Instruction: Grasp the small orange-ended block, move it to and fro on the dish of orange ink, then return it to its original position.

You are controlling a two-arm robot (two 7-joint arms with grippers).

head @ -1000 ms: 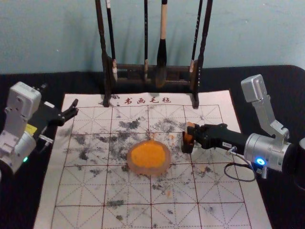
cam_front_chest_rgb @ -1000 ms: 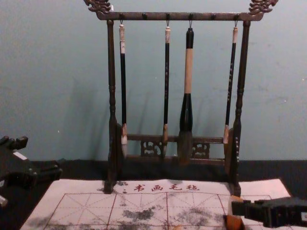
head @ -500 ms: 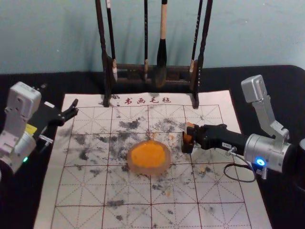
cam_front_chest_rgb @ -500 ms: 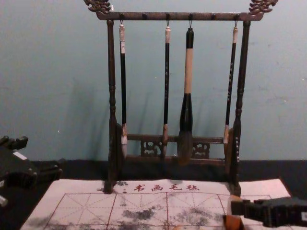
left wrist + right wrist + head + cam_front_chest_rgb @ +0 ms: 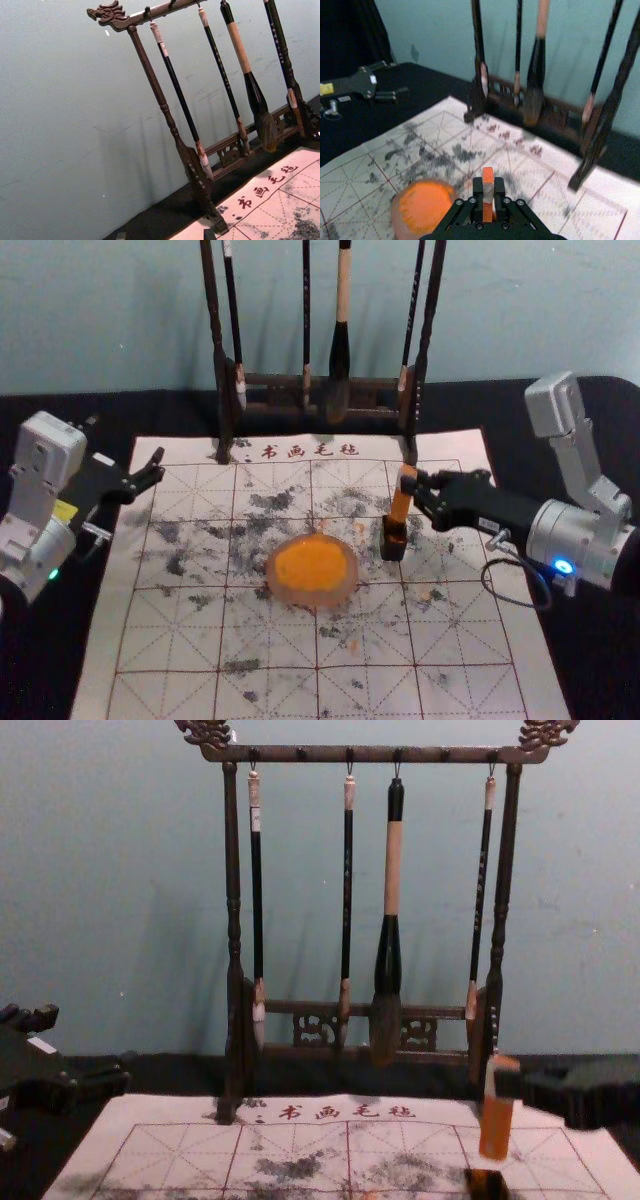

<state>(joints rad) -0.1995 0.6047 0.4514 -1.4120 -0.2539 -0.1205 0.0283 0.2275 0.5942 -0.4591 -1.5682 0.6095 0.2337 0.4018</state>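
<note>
My right gripper is shut on the orange-ended block, which hangs upright just above the small black holder. In the right wrist view the block stands between the tips of the right gripper. From the chest view, the block has a pale band at the grip, with the holder below. The dish of orange ink lies left of the holder. Parked at the left is my left gripper, open; in its wrist view the left gripper has its tips apart.
A dark wooden rack with several hanging brushes stands behind the work, at the back edge of the ink-stained gridded mat. Black cloth surrounds the mat. A cable loops under the right arm.
The right gripper has risen and drawn the block up out of the black holder, which stays on the mat. More of the block's orange length shows. The left arm has not moved.
</note>
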